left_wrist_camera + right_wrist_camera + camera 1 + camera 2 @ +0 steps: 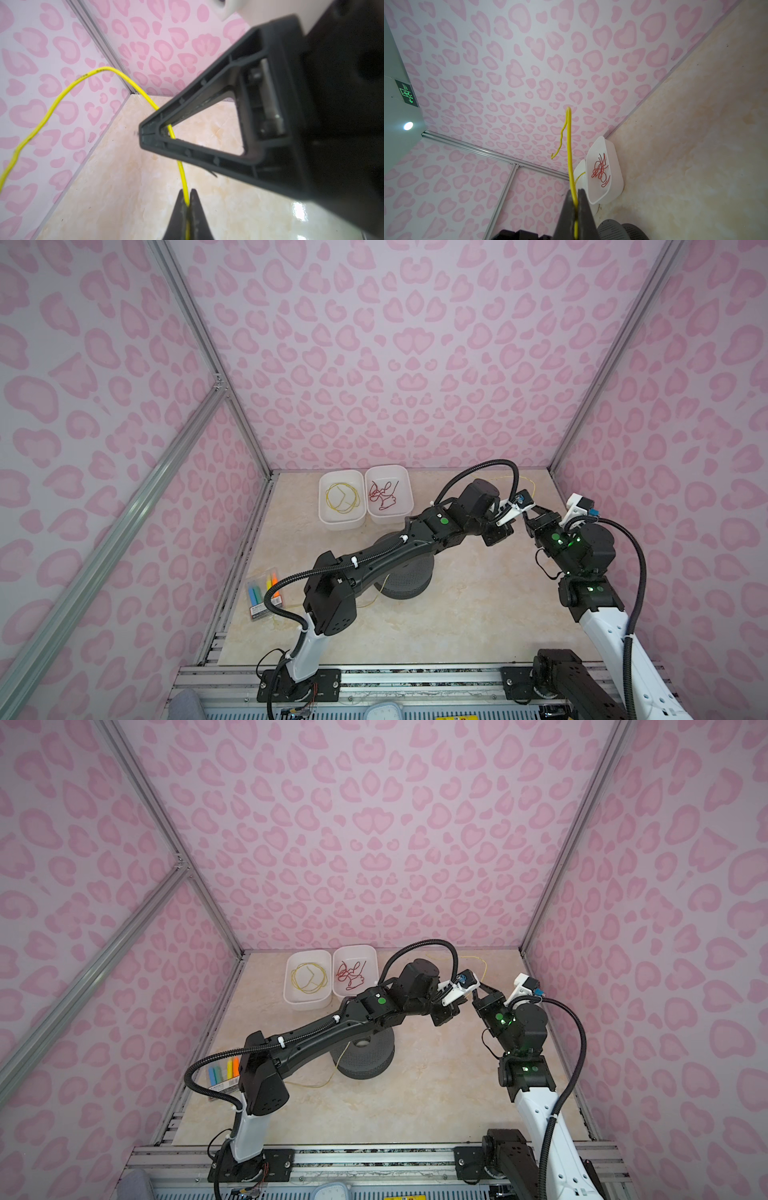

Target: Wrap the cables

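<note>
A thin yellow cable (62, 93) is pinched by both grippers above the back right of the table. My left gripper (187, 200) is shut on it. Just ahead, my right gripper (145, 135) is shut on the same cable. In the right wrist view the right gripper (576, 197) holds the cable (569, 141), which rises, hooks over and ends free. In both top views the left gripper (519, 519) (465, 1001) and right gripper (532, 512) (480, 993) nearly meet, and the cable (528, 481) (482, 965) arcs behind them. More cable (376, 598) trails off the grey spool (405, 576).
Two white bins stand at the back: one (328, 520) holds coiled yellow wire, the other (405, 506) tangled red wire. A pack of coloured markers (262, 593) lies at the left edge. The left arm stretches over the spool. Pink patterned walls enclose the table.
</note>
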{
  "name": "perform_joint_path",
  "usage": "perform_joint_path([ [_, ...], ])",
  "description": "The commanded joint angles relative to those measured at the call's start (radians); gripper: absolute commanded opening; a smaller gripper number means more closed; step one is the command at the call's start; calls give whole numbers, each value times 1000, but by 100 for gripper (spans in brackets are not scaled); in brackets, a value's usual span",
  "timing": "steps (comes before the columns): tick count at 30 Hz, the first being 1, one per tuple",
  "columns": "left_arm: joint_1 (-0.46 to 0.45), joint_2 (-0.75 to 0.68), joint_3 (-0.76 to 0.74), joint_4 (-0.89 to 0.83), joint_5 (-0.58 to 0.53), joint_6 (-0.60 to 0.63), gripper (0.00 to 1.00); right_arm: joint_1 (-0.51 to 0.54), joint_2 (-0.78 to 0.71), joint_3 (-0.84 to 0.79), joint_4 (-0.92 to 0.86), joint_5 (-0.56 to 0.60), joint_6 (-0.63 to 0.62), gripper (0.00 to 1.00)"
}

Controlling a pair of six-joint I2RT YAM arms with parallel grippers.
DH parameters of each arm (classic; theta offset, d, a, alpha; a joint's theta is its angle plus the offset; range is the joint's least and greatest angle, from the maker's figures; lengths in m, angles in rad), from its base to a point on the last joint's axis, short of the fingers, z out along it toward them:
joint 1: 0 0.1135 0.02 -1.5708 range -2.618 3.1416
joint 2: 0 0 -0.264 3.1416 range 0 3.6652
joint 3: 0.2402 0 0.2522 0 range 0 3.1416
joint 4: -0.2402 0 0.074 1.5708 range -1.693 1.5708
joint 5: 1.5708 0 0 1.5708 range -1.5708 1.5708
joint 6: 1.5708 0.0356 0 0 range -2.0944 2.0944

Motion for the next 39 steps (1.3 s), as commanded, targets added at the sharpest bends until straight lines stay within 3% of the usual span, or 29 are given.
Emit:
perform_joint_path([
  [1, -2, -22, -35, 59, -7, -20, 3, 3, -2, -9, -11, -2, -19, 0],
  [5, -2, -73, -127, 98, -20, -5, 3, 1, -4, -17, -17, -8, -32, 0],
  [6, -1, -90, -159, 104, -13, 13, 3, -4, -5, -13, -23, -15, -39, 4],
  [9, 3, -142, -243, 73, -5, 62, 3, -27, 3, 47, -107, -68, -136, 41],
  [11, 11, -188, -317, 63, -4, 86, 4, -60, 34, 128, -246, -111, -249, 50],
  [15, 16, -271, -441, 35, -44, 127, 4, -125, 98, 205, -381, -168, -369, 50],
  [18, 4, -312, -490, -15, -155, 185, 4, -109, 137, 249, -431, -156, -480, 50],
  [20, -10, -334, -514, -57, -246, 232, 4, -40, 189, 336, -559, -68, -631, 50],
  [22, -14, -357, -551, -81, -315, 258, 3, 105, 270, 428, -708, 161, -789, 51],
  [25, -23, -391, -620, -84, -435, 303, 4, 227, 357, 497, -800, 306, -891, 53],
  [29, -25, -436, -716, -76, -542, 323, 4, 293, 381, 517, -773, 309, -931, 56],
  [34, -27, -467, -780, -74, -569, 323, 4, 410, 512, 670, -840, 257, -1046, 62],
  [39, -28, -508, -806, -56, -483, 304, 4, 507, 663, 801, -901, 227, -1147, 66],
])
